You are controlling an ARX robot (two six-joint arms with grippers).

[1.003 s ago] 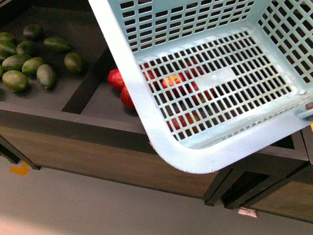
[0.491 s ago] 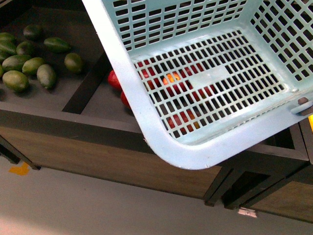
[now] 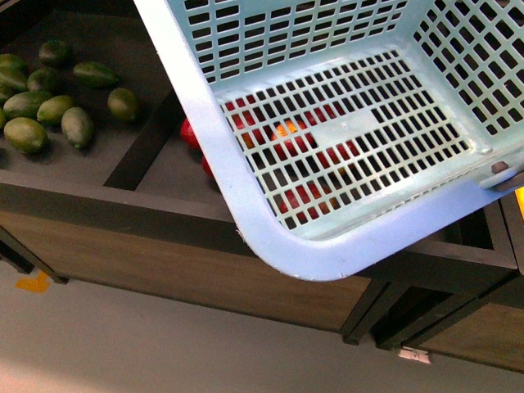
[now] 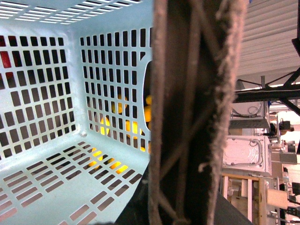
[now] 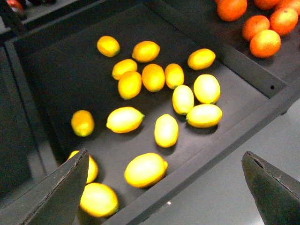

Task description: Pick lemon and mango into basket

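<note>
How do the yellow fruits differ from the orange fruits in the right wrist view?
Yellow fruits are oval; orange fruits are round. Over a dozen yellow fruits show, but only a few orange fruits, at the picture's edge. A divider separates them: yellow in one compartment, orange in the next. Both lie loose on dark shelving.

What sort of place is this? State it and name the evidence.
Probably a grocery produce section, or a mock-up: dark compartmented bins holding sorted lemons, tangerines and green fruits, plus a plastic shopping basket.
</note>
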